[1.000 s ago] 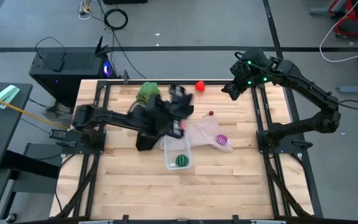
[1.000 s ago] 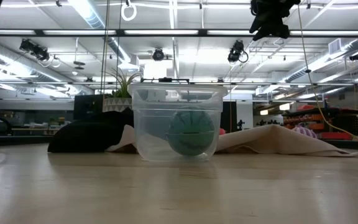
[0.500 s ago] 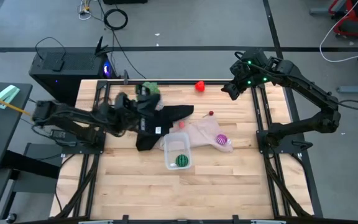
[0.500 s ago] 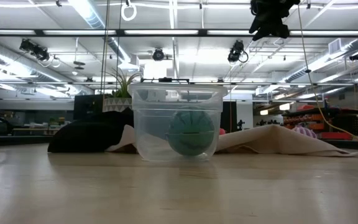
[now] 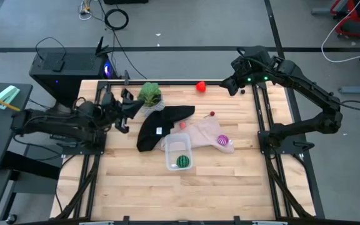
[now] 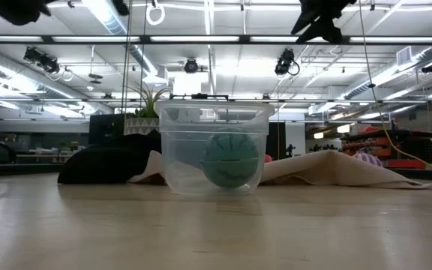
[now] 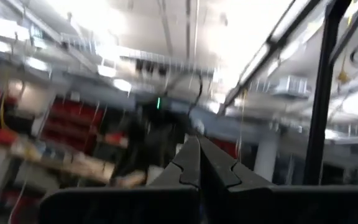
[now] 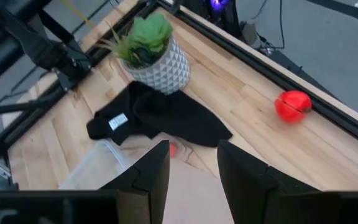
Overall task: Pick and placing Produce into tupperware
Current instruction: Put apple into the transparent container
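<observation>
Below your right gripper (image 8: 191, 165), which is hanging high over the far right corner with its fingers parted by a narrow gap and holding nothing, the wooden table (image 5: 230, 187) is spreading out with all the pieces on it. Well ahead of this claw the black cloth (image 5: 158, 125) is lying next to the beige cloth (image 5: 202, 132), and some produce is lying on top of the beige one. Beyond the black cloth from the claw, the potted plant (image 8: 146, 50) is standing; it is not part of your job. Farther from the claw, at the edge of the beige cloth, the tupperware (image 5: 179, 152) is sitting upright and is already keeping the green melon (image 5: 182, 161) inside. Nearest to the claw, the red fruit (image 8: 293, 106) is resting alone by the far rail, so I judge it the easy next pick. On the beige cloth the purple fruit (image 5: 222, 140) is waiting. Your left gripper (image 5: 122, 112) is moving back to the left side, fingers pressed together.
</observation>
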Robot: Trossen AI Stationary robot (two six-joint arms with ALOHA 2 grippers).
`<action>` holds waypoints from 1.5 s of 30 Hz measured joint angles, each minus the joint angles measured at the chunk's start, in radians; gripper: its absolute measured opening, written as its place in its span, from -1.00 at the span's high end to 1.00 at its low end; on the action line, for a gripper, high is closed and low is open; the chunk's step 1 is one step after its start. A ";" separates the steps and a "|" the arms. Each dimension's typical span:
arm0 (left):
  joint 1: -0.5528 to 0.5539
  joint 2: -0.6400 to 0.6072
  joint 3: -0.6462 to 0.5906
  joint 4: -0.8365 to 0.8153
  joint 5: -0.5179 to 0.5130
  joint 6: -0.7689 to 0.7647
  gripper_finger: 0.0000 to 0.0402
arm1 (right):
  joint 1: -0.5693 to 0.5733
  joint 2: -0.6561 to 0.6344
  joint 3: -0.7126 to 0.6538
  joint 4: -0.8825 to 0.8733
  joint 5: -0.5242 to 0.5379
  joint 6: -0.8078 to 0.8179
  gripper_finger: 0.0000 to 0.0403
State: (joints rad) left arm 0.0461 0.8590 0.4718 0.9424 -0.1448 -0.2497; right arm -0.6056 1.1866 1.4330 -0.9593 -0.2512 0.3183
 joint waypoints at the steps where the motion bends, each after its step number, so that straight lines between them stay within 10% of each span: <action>1: 0.007 -0.031 -0.013 -0.054 0.012 -0.008 0.99 | 0.000 0.000 0.000 0.007 0.000 0.002 0.30; 20: 0.077 -0.422 -0.028 -0.708 0.018 0.043 0.97 | 0.049 0.127 0.000 0.042 0.079 0.061 0.30; 33: 0.076 -0.435 -0.028 -0.740 0.019 0.003 0.93 | 0.011 0.464 0.000 0.417 -0.007 0.146 0.30; 45: 0.076 -0.435 -0.028 -0.737 0.018 -0.007 0.92 | -0.166 0.517 0.024 0.565 -0.081 0.148 0.30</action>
State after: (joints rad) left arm 0.1223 0.4244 0.4438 0.2056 -0.1265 -0.2569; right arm -0.7716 1.7034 1.4573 -0.3947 -0.3317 0.4665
